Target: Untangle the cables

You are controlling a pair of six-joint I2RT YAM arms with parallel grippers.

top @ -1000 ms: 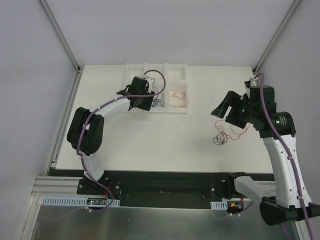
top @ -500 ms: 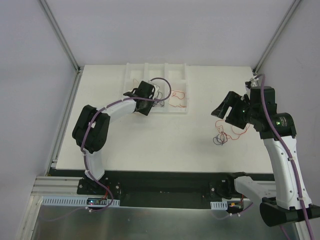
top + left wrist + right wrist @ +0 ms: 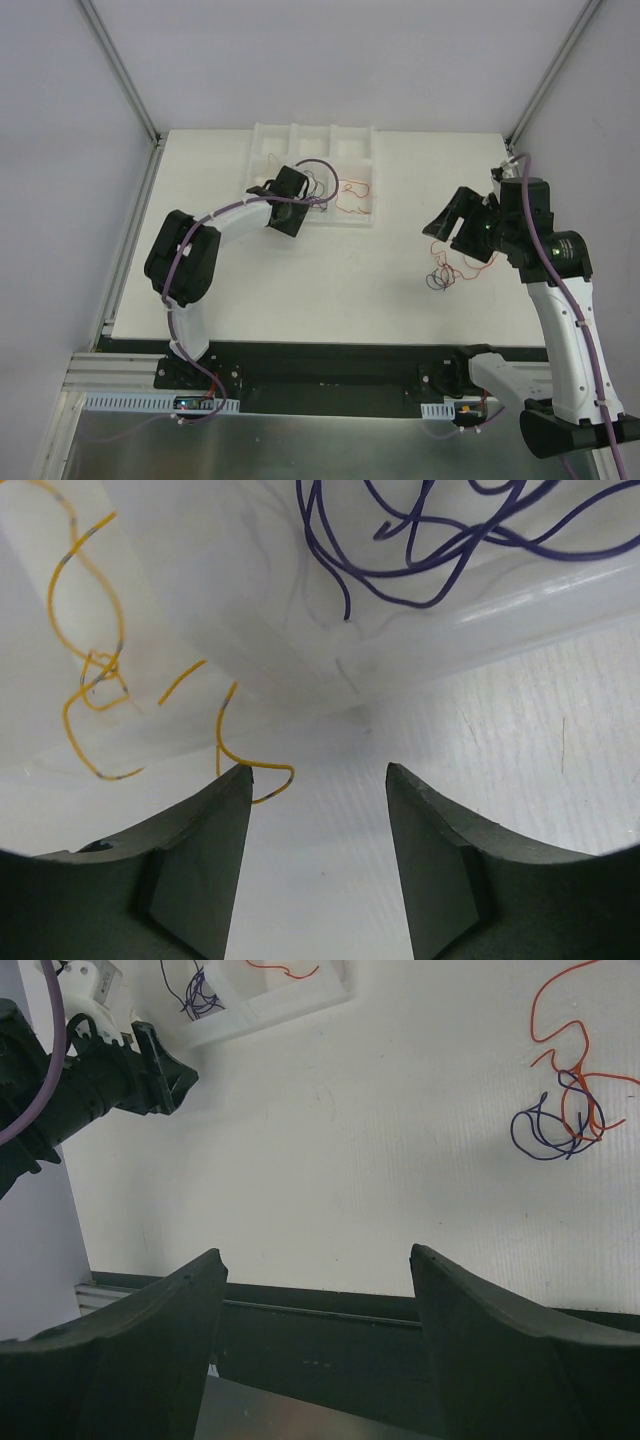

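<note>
Left gripper (image 3: 318, 775) and right gripper (image 3: 315, 1255) are held open, empty.
Cables (image 3: 560, 1125) are seen tangled right of the tray (image 3: 268, 140) (more inside).

Left hand (image 3: 318, 773): jaws apart, nothing between them, tips just short of the tray's near wall. Tray (image 3: 520, 620): translucent white, standing on a white surface (image 3: 545, 770). Purple wire (image 3: 420, 555): loose loops inside the tray, near row, middle compartment. Orange-yellow wire (image 3: 85, 610): curly, grey-flecked, in another of the tray's compartments; one end curls out past the near wall, just beside one fingertip (image 3: 238, 780).
</note>
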